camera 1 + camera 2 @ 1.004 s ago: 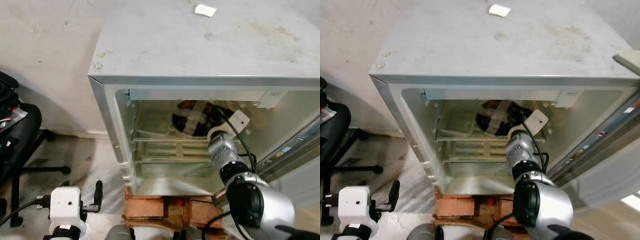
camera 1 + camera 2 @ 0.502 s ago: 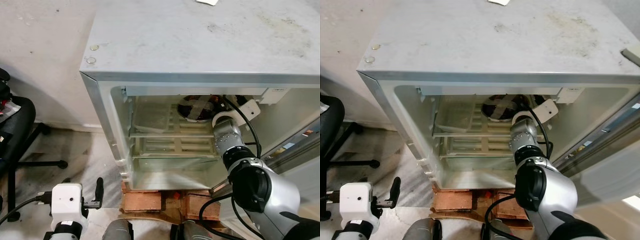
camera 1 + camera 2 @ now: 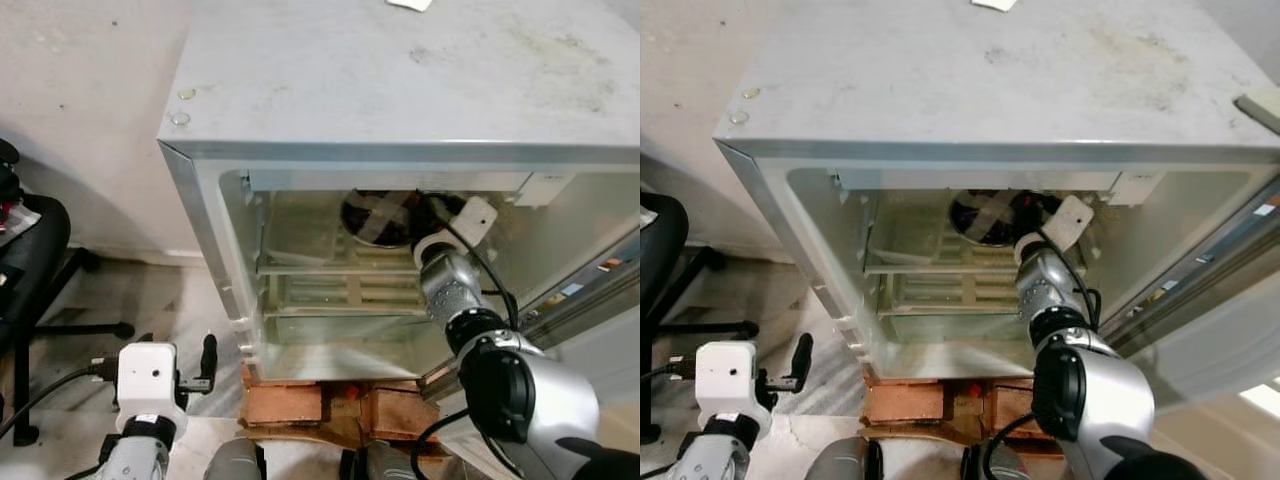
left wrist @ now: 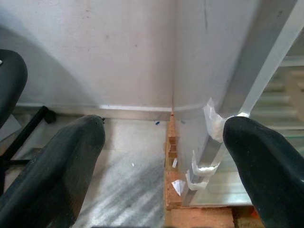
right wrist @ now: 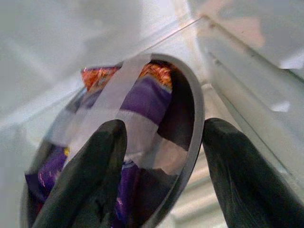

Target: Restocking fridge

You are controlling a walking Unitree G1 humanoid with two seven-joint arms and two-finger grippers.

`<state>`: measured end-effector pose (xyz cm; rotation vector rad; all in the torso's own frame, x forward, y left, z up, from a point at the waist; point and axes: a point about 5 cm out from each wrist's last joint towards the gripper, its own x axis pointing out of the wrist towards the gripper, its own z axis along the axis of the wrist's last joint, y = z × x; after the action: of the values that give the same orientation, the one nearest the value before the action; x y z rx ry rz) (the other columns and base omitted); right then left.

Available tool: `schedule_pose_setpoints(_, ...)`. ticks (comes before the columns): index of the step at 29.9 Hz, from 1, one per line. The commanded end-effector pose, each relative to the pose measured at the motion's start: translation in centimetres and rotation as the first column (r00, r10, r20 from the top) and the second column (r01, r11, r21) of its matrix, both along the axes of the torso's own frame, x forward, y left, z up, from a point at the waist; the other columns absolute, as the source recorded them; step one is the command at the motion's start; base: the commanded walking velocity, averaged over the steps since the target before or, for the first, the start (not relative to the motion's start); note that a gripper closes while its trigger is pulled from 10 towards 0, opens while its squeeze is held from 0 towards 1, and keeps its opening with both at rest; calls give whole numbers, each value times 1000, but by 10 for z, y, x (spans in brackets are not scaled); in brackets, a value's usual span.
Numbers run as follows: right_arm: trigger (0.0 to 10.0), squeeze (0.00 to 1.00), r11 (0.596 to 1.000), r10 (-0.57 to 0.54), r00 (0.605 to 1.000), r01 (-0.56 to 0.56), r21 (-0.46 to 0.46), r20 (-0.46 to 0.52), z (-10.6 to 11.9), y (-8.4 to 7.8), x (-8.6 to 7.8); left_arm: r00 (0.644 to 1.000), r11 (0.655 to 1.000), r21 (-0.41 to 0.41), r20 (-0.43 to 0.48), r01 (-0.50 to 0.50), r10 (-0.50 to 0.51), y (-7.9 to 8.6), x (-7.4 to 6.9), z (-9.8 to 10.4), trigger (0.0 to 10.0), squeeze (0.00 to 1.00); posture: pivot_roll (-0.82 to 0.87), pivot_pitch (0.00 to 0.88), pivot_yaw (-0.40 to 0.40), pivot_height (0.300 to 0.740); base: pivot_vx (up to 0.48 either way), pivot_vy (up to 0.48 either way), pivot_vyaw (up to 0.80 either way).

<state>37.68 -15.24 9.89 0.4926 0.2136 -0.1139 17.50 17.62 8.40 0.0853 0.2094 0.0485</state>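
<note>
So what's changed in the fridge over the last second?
The right arm has pushed the taped bowl further back on the top shelf, up under the fridge's top edge. The right pincer now has its fingers spread on either side of the bowl's rim, apparently letting it go. The camera also shifted. The left pincer stays open and low beside the fridge; the door stays open.

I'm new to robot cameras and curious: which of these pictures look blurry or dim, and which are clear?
Eye views: sharp, evenly lit; fridge interior dimmer, shaded under its top. Left wrist view: left end effector fingers soft-edged, floor and wall clearer. Right wrist view: right end effector close and blurred, taped bowl of purple packets slightly soft, fridge wall washed out pale.
</note>
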Motion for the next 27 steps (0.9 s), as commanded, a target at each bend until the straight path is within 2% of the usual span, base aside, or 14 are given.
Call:
schedule_pose_setpoints(1,10000,1000,998,23,1000,-22,-53,11,-2,-4,-2,1000,1000,5,-16,-20,20,1,1,-4,10000,0,273,106,-70,740,0,0,0)
schedule_pose_setpoints(3,10000,1000,990,66,997,-62,-124,35,1,-3,-1,999,999,19,-14,-36,36,2,7,-7,10000,0,258,87,-71,740,0,0,0)
schedule_pose_setpoints(5,10000,1000,987,78,996,-72,-144,36,1,-2,-2,999,999,19,-14,-37,37,2,8,-8,10000,0,256,85,-72,740,0,0,0)
schedule_pose_setpoints(9,10000,1000,958,137,989,-118,-262,58,3,-1,-2,999,999,17,-1,-39,39,1,13,-8,10000,0,251,73,-73,740,0,0,0)
schedule_pose_setpoints(10,10000,1000,931,162,985,-131,-341,66,3,-1,-3,1000,999,37,13,-23,22,0,15,-7,10000,0,243,61,-73,740,0,0,0)
schedule_pose_setpoints(13,10000,1000,910,176,982,-137,-391,66,2,-4,-4,1000,999,43,19,-13,12,-1,18,-8,10000,0,232,48,-72,740,0,0,0)
schedule_pose_setpoints(17,10000,1000,900,181,980,-133,-414,78,2,-10,-6,1000,999,32,21,-19,19,-3,22,-10,10000,0,215,33,-72,740,0,0,0)
schedule_pose_setpoints(21,10000,1000,877,219,965,-131,-462,143,6,-13,-10,999,999,28,27,-25,24,-4,26,-12,10000,0,193,17,-71,740,0,0,0)
schedule_pose_setpoints(23,10000,1000,874,241,954,-135,-467,176,4,-12,-15,999,999,29,27,-24,24,-4,27,-13,10000,0,188,14,-71,740,0,0,0)
schedule_pose_setpoints(25,10000,1000,868,286,933,-154,-472,220,-1,-5,-27,999,999,30,21,-26,25,-3,30,-15,10000,0,168,3,-66,740,0,0,0)
schedule_pose_setpoints(26,10000,1000,868,286,933,-154,-472,220,-1,-5,-27,999,999,30,21,-26,25,-3,30,-15,10000,0,168,3,-66,740,0,0,0)
schedule_pose_setpoints(27,10000,973,868,301,924,-162,-469,238,-2,-2,-32,999,999,30,20,-27,27,-3,31,-16,10000,0,165,0,-65,740,0,0,0)
